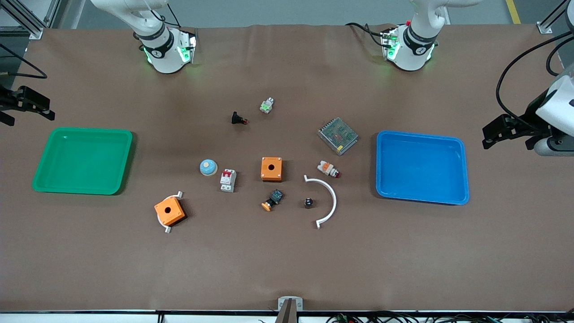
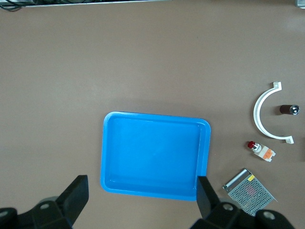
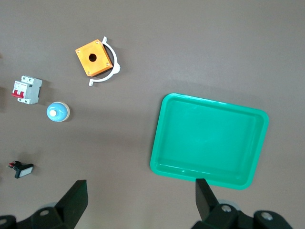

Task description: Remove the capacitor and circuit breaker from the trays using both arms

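The capacitor [image 1: 308,202] is a tiny dark cylinder standing inside the curve of a white arc piece [image 1: 326,200]; it also shows in the left wrist view [image 2: 289,109]. The breaker [image 1: 228,180], a white block with a red switch, lies near the table's middle, and shows in the right wrist view [image 3: 26,89]. My left gripper [image 1: 485,138] is open and empty, up over the table edge past the blue tray [image 1: 421,167]; in its own view [image 2: 141,200] the tray [image 2: 152,152] lies below. My right gripper [image 1: 28,106] is open and empty, up near the green tray [image 1: 83,160], as its own view [image 3: 140,202] shows.
Around the breaker lie a blue-white dome [image 1: 208,167], an orange box [image 1: 271,168], and a second orange box in a white ring [image 1: 169,211]. A black push-button with orange cap [image 1: 272,199], a white-and-orange button [image 1: 328,168], a mesh power supply [image 1: 338,135] and two small parts [image 1: 238,119] [image 1: 267,105] lie nearby.
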Robot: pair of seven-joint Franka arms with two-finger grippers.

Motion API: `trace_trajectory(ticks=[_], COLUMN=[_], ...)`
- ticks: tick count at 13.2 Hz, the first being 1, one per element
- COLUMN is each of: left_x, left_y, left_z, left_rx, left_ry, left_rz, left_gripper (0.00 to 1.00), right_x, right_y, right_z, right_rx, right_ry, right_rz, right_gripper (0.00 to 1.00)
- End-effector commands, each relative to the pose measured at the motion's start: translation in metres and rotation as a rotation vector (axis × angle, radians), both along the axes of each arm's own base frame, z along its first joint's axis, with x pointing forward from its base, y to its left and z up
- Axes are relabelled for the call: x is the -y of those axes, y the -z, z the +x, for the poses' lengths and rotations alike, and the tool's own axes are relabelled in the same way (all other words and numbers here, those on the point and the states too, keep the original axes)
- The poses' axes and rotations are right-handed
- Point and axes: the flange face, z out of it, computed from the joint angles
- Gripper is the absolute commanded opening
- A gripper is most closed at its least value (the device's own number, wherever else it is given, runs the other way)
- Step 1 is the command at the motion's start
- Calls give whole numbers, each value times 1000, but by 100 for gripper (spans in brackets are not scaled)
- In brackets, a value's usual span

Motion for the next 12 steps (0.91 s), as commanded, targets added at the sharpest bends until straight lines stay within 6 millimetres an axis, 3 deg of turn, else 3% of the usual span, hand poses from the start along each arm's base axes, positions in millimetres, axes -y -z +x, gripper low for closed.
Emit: trace_trajectory(ticks=[1, 12], left_x=[-2, -12], left_y=[-16, -19], left_z=[-3, -5], left_rx=[16, 0], left_ry=[19, 3], left_rz=[6, 6], left_gripper=[100, 100], right_x=[5, -2], right_y=[-3, -7], right_z=[-8, -16], right_rx=[16, -12], right_ry=[-23, 91], right_rz=[30, 54], right_gripper=[100, 100])
